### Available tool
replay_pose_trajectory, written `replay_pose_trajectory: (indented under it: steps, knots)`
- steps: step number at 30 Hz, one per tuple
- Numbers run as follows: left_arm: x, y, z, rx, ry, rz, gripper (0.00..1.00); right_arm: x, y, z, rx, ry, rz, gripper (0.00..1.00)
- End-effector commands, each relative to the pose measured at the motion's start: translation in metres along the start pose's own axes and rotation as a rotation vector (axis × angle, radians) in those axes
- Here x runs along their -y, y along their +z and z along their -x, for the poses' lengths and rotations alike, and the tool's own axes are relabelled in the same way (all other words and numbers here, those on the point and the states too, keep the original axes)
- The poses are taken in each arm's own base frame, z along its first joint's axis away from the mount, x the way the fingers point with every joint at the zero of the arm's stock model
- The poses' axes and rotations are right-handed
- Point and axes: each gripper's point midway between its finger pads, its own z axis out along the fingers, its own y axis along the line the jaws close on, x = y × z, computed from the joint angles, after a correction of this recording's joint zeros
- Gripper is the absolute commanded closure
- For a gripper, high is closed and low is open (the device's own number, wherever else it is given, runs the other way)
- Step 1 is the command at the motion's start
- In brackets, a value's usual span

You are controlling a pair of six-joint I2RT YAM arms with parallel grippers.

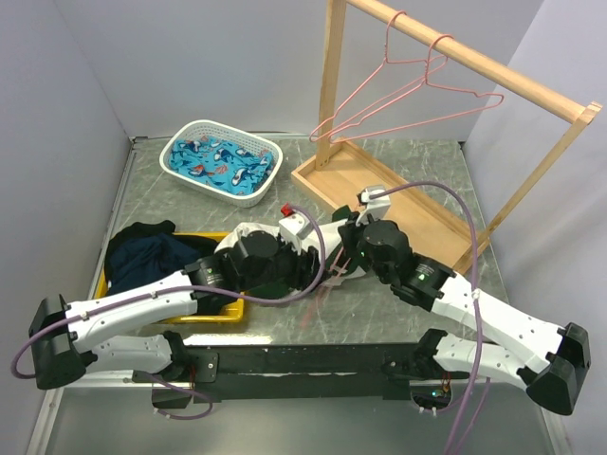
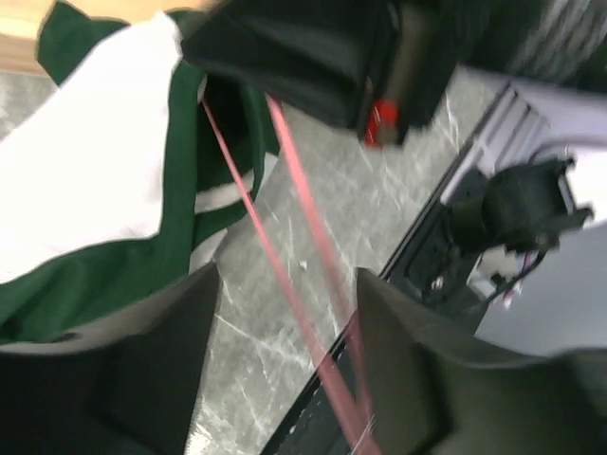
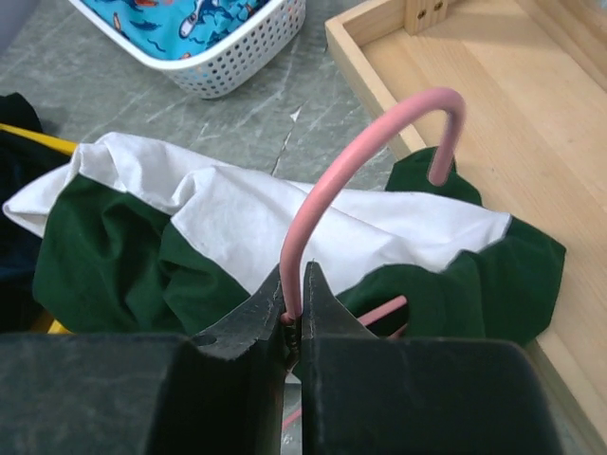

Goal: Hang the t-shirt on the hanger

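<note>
Pink wire hanger (image 3: 295, 256): thin, round in section, smooth, with a glossy coat. The hook arches up and over, its tip pointing down. Right fingers (image 3: 251, 322) are pinched tight on the neck just below the hook; the black, wedge-shaped tips meet on the wire.

T-shirt (image 3: 237, 213): white body, dark green sleeves, soft knit. It is bunched in loose folds on the bench (image 1: 398, 303), mid-bench beneath both wrists, with one green edge against the wooden base (image 1: 379, 190) of the rail frame (image 1: 332, 85). No print is visible in these views. A short pink length of the hanger shows against the green cloth beside the right fingers. How far the rest reaches into the shirt I cannot tell.

Left fingers (image 2: 161, 351): spread wide, gripping nothing. Two pink wire runs pass through the gap, touching neither finger. The left wrist view is blurred. White and green cloth lies up and to the left of the gap.

Bench top: grey-green, stone-patterned, with pale veins.

Other items:
- White perforated plastic basket (image 1: 180, 161), far left, holding blue fish-print cloth (image 1: 223, 163).
- Yellow tray (image 1: 204, 313), near left, with a navy garment (image 1: 142, 251) heaped over its edge.
- Two more pink hangers (image 1: 379, 95) hooked on the pale wood rail.
</note>
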Motion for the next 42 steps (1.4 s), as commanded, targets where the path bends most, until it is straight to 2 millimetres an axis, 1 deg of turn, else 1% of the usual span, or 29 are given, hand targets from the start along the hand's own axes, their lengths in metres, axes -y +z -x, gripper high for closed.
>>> replay_pose_trajectory:
  steps: [1,2,3,4,5,6,7,9,10,11,13,15,16,18,19,22,24,25,27,30,33,35,36,38,39,40,41,42]
  knots:
    - [-0.005,-0.02,0.051,0.134,-0.112,0.108,0.29,-0.002,-0.008,0.025,0.117,0.032,0.02,1.0]
    - [-0.01,-0.024,0.053,0.141,-0.16,0.143,0.3,0.001,-0.01,0.027,0.127,0.034,0.014,1.0]
    - [-0.022,-0.03,0.063,0.18,-0.193,0.225,0.31,0.004,-0.01,0.026,0.129,0.036,0.0,1.0]
    - [-0.033,-0.036,0.054,0.14,-0.212,0.28,0.35,0.006,-0.01,0.026,0.131,0.041,-0.01,1.0]
    - [-0.034,-0.039,0.056,0.138,-0.253,0.294,0.37,0.007,-0.01,0.025,0.131,0.046,-0.018,1.0]
    - [-0.037,-0.038,0.052,0.118,-0.276,0.31,0.39,0.008,-0.01,0.024,0.129,0.048,-0.02,1.0]
    - [-0.048,-0.037,0.034,0.047,-0.294,0.365,0.45,0.007,-0.01,0.024,0.131,0.052,-0.018,1.0]
    - [-0.053,-0.031,0.015,-0.009,-0.334,0.401,0.49,0.005,-0.009,0.022,0.129,0.066,-0.011,1.0]
    - [-0.06,-0.026,0.0,-0.054,-0.34,0.434,0.54,0.005,-0.008,0.021,0.127,0.071,-0.01,1.0]
    - [-0.065,-0.022,-0.014,-0.084,-0.356,0.46,0.55,0.004,-0.007,0.021,0.128,0.078,-0.011,1.0]
    - [-0.072,-0.012,-0.033,-0.137,-0.361,0.495,0.56,0.005,-0.007,0.021,0.132,0.09,-0.018,1.0]
    - [-0.075,-0.003,-0.045,-0.16,-0.368,0.504,0.56,0.007,-0.008,0.022,0.138,0.108,-0.032,1.0]
    - [-0.078,0.004,-0.054,-0.187,-0.364,0.513,0.55,0.009,-0.007,0.023,0.141,0.114,-0.045,1.0]
    - [-0.077,0.013,-0.059,-0.206,-0.365,0.506,0.53,0.01,-0.007,0.022,0.137,0.128,-0.052,1.0]
    - [-0.08,0.017,-0.066,-0.228,-0.359,0.52,0.51,0.009,-0.007,0.023,0.135,0.131,-0.054,1.0]
    - [-0.084,0.026,-0.075,-0.254,-0.351,0.541,0.47,0.01,-0.004,0.022,0.128,0.148,-0.073,1.0]
    - [-0.087,0.029,-0.078,-0.261,-0.345,0.56,0.43,0.01,-0.004,0.024,0.132,0.157,-0.082,1.0]
    - [-0.09,0.031,-0.082,-0.272,-0.339,0.572,0.41,0.01,-0.004,0.025,0.136,0.16,-0.084,1.0]
    - [-0.091,0.035,-0.084,-0.274,-0.339,0.571,0.4,0.01,-0.005,0.027,0.146,0.169,-0.088,1.0]
    - [-0.092,0.04,-0.093,-0.302,-0.336,0.574,0.36,0.009,-0.007,0.032,0.16,0.185,-0.085,1.0]
    - [-0.095,0.043,-0.096,-0.3,-0.336,0.582,0.37,0.009,-0.008,0.036,0.171,0.193,-0.091,1.0]
    - [-0.095,0.046,-0.094,-0.287,-0.335,0.583,0.39,0.008,-0.007,0.037,0.172,0.196,-0.097,1.0]
    - [-0.097,0.048,-0.093,-0.283,-0.332,0.589,0.44,0.008,-0.007,0.038,0.172,0.196,-0.101,1.0]
    - [-0.1,0.05,-0.085,-0.255,-0.328,0.605,0.53,0.007,-0.006,0.04,0.169,0.202,-0.121,1.0]
    - [-0.099,0.05,-0.08,-0.239,-0.329,0.605,0.64,0.006,-0.006,0.04,0.167,0.201,-0.125,1.0]
    - [-0.1,0.049,-0.075,-0.224,-0.325,0.605,0.71,0.007,-0.005,0.04,0.167,0.203,-0.14,1.0]
    - [-0.1,0.049,-0.07,-0.212,-0.329,0.599,0.79,0.003,-0.006,0.045,0.175,0.21,-0.137,1.0]
    - [-0.099,0.047,-0.062,-0.188,-0.338,0.588,0.91,0.002,-0.006,0.047,0.175,0.211,-0.143,1.0]
